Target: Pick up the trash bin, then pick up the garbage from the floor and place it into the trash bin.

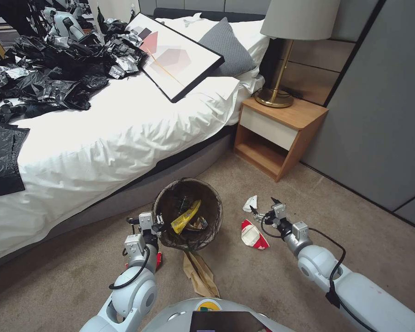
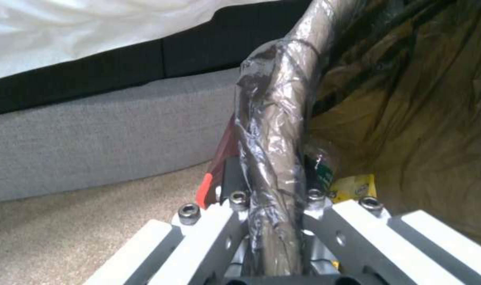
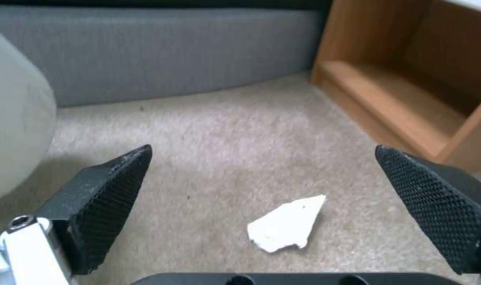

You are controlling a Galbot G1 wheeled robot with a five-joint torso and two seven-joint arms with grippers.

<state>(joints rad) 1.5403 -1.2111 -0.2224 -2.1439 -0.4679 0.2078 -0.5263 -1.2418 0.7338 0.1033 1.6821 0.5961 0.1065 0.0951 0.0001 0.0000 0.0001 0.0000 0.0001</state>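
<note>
Here, at far left, crumpled black and silver plastic sheets lie heaped on the white-quilted bed; they are not part of the litter to collect. Below the bed's grey base, the left claw is clamped on the rim of the small round trash bin with its dark brown bag liner; the left wrist view shows the liner-wrapped rim pinched between the fingers. Whether the bin is raised off the beige carpet or resting on it cannot be judged with certainty. Inside it a yellow snack wrapper is already deposited, with other dark items too indistinct to name. A red scrap lies beside the left forearm, and a flattened brown paper bag lies on the floor just in front of the bin. Further right, a red-and-white packet rests on the carpet, and beyond it a white paper scrap. The right claw hovers over that scrap, fingers spread wide and holding nothing; the scrap lies between the black textured pads. At far right stands a wooden bedside cabinet carrying a brass lamp.

Progress: bin secured, some litter in; at least the bag, packet and paper scrap remain.
</note>
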